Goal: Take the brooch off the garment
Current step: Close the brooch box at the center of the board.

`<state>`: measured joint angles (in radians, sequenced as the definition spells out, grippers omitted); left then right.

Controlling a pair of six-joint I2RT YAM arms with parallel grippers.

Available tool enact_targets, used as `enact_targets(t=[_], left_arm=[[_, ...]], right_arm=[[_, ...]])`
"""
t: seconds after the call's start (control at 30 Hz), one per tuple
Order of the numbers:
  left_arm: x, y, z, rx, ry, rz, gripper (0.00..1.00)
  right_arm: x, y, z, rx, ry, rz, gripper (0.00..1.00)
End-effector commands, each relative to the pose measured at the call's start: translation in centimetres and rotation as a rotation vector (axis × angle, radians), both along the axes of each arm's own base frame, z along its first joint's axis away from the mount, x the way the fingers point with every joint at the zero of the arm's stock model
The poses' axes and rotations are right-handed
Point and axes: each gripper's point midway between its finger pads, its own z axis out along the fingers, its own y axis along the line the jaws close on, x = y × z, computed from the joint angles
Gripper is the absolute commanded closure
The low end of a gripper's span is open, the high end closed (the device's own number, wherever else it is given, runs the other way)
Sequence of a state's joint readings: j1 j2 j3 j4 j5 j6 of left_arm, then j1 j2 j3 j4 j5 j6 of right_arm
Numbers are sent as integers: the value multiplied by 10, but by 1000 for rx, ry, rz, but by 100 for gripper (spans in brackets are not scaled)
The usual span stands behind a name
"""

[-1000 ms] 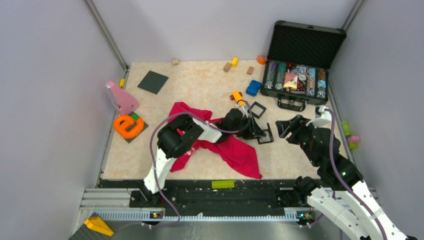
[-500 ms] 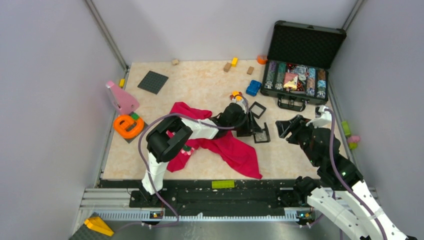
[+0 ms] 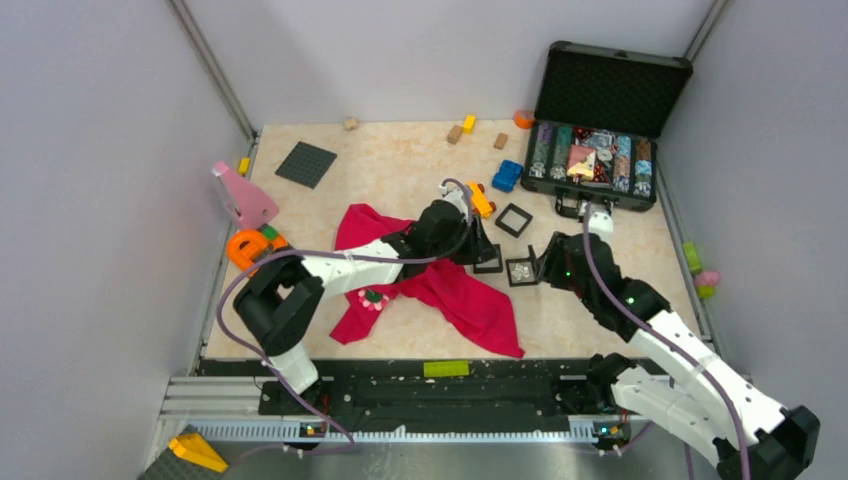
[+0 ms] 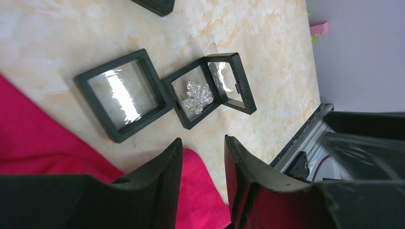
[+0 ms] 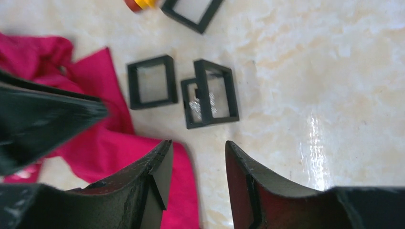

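Observation:
The red garment [image 3: 455,295] lies crumpled mid-table, also under my jaws as garment [image 4: 28,143] and garment [image 5: 102,133]. A pink-and-white flower decoration sits on its left part, in front of my left forearm; neither wrist view shows it clearly. My left gripper [image 3: 478,245] is open and empty at the garment's far right edge, beside a closed black display box [image 4: 123,100]. My right gripper [image 3: 548,266] is open and empty, just right of an open display box [image 3: 522,268] holding the silver glittery brooch [image 4: 197,97]. In the wrist views, left gripper [image 4: 203,143] and right gripper [image 5: 197,145] hover over cloth edge and table.
A third black frame [image 3: 514,219] and an orange-yellow toy [image 3: 481,198] lie behind the boxes. An open chip case [image 3: 598,160] stands back right, a blue toy car [image 3: 507,175] beside it. An orange ring toy [image 3: 250,250], pink piece [image 3: 243,196] and grey baseplate [image 3: 305,163] are left.
My left arm swung its elbow left and its gripper farther back, uncovering the garment's flower decoration. My right arm reached forward-left to the open display box, its jaws narrowing slightly.

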<state>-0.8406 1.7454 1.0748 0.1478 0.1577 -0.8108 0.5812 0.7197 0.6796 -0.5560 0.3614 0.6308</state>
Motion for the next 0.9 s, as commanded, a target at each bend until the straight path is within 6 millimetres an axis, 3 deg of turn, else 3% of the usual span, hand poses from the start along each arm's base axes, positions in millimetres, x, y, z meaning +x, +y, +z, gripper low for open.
enact_targets(t=[0.0,0.3,0.47,0.63,0.87], left_arm=[[6,38,19,28,-77,52,59],[0,88,27,78,-124,125,58],[-3,106,31,115,-152,151,58],[-4,123,35,149,-177,182,58],[-3,130,38,153,-187,190,58]], right_arm=[[10,9,-24,-25,50,13,55],[35,12,-42,-148,57,31,64],[43,19,-49,-254,123,106,57],[44,19,-39,-371,132,96,47],[48,6,-44,-468,160,59,50]])
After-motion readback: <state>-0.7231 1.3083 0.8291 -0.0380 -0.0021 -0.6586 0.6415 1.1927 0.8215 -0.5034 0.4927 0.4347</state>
